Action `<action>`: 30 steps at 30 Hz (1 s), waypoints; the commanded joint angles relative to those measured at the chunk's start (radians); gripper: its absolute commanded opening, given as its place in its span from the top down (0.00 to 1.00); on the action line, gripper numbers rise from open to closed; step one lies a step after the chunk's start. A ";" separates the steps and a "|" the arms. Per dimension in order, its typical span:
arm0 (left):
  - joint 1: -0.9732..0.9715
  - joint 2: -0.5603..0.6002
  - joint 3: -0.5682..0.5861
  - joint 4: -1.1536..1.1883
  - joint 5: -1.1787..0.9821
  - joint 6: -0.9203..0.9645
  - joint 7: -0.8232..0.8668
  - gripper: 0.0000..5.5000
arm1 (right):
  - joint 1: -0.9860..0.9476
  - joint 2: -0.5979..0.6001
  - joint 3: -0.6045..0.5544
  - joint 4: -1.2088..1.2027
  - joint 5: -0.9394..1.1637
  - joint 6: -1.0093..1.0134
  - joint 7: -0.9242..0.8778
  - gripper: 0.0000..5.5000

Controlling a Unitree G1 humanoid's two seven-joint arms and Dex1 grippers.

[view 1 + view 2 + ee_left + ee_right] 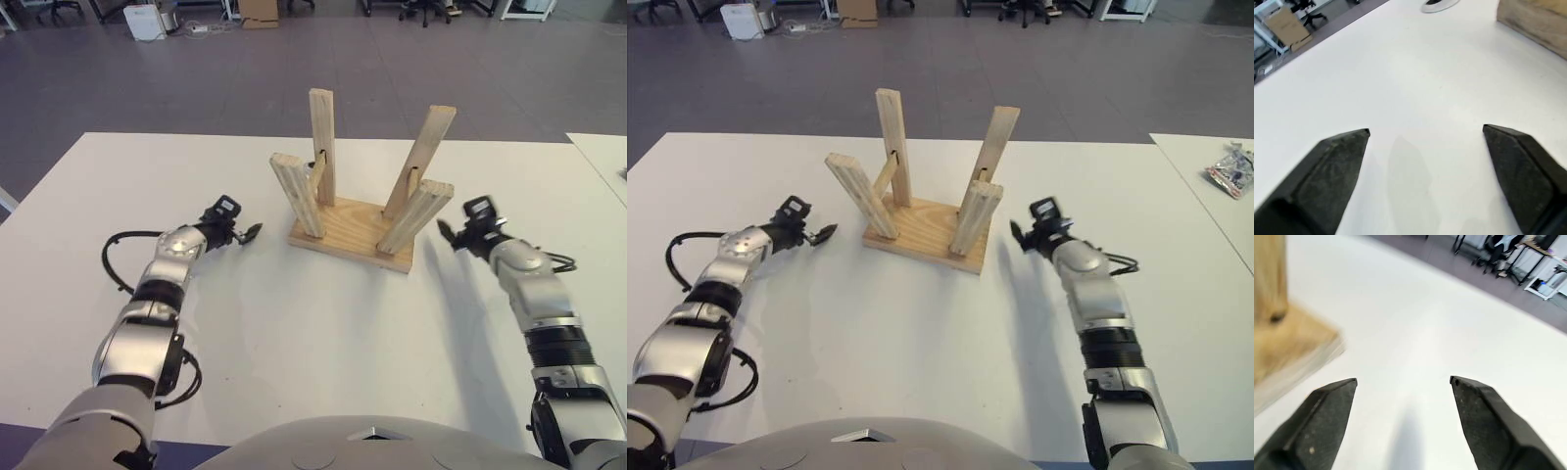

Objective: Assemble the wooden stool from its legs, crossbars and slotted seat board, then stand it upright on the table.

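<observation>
R-side crossbar (414, 181) mostly hidden behind near leg (415, 215), centre-right of frame. Seat board (1535, 22) cropped by frame edge in left wrist view. It's blurred in right wrist view, as is a cropped leg (1268, 279). Small packet (1229, 168) at right edge, too small to identify.

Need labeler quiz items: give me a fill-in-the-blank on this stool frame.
1. The seat board lies flat on the table with the legs pointing ____.
2. ____ legs stand on the seat board.
3. The left gripper and the right gripper sit on either side of the seat board, both with jaws ____.
Missing words: up; four; open.
</observation>
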 commanded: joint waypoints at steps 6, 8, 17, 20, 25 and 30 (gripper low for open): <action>-0.025 -0.091 -0.010 0.145 0.043 -0.146 -0.074 0.54 | -0.161 0.125 0.114 0.314 -0.097 -0.169 0.053 0.65; -0.004 -0.103 -0.005 0.125 0.025 -0.195 -0.140 0.60 | -0.175 0.133 0.104 0.334 -0.090 -0.199 0.070 0.72; 0.389 -0.048 0.058 -0.377 -0.157 -0.232 -0.297 0.93 | -0.022 0.109 0.081 0.009 -0.025 -0.159 0.199 1.00; 0.616 -0.092 0.071 -0.747 -0.227 -0.088 -0.185 0.99 | 0.085 0.098 0.060 -0.152 -0.007 -0.077 0.196 1.00; 0.804 -0.130 0.041 -1.038 -0.242 0.070 -0.082 0.99 | 0.181 0.068 0.031 -0.323 0.004 0.024 0.202 1.00; 0.846 -0.103 0.062 -1.072 -0.250 0.108 -0.064 0.99 | 0.260 0.071 0.023 -0.518 0.092 0.208 0.235 1.00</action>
